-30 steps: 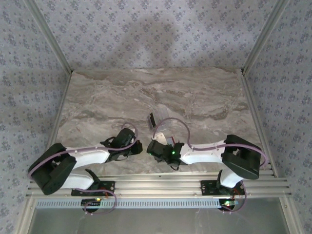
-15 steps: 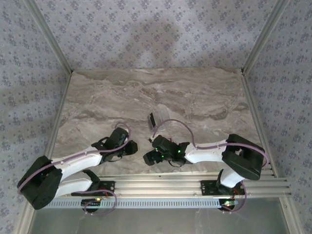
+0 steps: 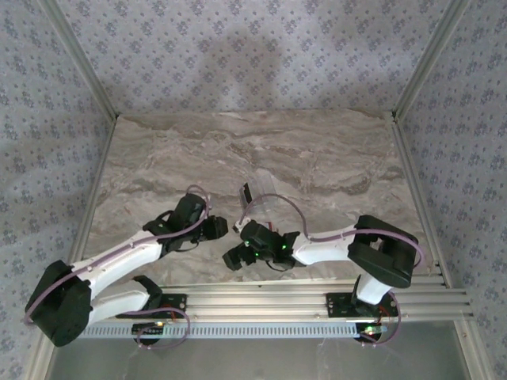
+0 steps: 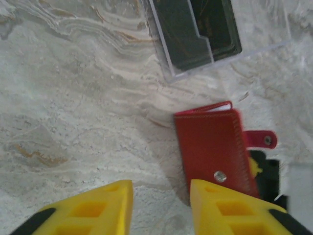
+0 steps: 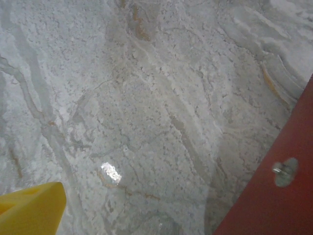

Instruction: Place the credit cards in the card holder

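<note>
Card holder [image 4: 212, 147] lies shut on the tabletop [image 4: 73, 98]; left pincer [image 4: 161, 196] spread and empty, right pincer [image 3: 236, 258] wide open and empty; best held open before fetching credit cards [image 4: 183, 34].

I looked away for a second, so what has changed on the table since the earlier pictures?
The left fingers reached farther out over the table as that arm stretched. The right fingers slid left and back toward the near edge. Both now stand open, holding nothing. The clear box stayed put.
</note>
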You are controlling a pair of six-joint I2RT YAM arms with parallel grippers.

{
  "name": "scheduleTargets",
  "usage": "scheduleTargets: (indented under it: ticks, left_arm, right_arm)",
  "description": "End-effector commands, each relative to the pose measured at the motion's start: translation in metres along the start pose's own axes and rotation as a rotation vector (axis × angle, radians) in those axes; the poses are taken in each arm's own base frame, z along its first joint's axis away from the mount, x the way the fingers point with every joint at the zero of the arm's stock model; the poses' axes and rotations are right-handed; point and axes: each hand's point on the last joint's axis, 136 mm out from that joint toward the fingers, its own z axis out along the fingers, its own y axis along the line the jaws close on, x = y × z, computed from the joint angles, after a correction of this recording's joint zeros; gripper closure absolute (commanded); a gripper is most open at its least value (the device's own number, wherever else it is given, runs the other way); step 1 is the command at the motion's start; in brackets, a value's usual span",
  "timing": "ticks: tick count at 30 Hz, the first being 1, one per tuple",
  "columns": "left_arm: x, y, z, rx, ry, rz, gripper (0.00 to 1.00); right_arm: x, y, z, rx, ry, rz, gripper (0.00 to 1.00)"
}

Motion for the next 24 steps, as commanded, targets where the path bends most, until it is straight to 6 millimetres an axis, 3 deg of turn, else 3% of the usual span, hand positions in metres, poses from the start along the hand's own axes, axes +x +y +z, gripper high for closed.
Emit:
scheduleTargets:
  ticks: [1, 5, 14, 24]
  left_arm:
    - [-0.010, -0.013, -0.010, 0.031, 0.011, 0.006, 0.58]
    - [-0.019, -0.017, -0.010, 0.045, 0.016, -0.011, 0.53]
    - [-0.031, -0.027, -0.002, 0.077, 0.051, -0.020, 0.53]
    - [-0.028, -0.036, 0.026, 0.133, 0.124, -0.044, 0.78]
  right_arm:
    - [0.048, -0.024, 0.016, 0.115, 0.148, -0.049, 0.00]
    - [0.059, -0.029, 0.027, 0.204, 0.182, -0.095, 0.00]
    - [0.075, -0.029, 0.038, 0.242, 0.222, -0.127, 0.00]
    - [0.084, -0.029, 0.043, 0.225, 0.236, -0.128, 0.00]
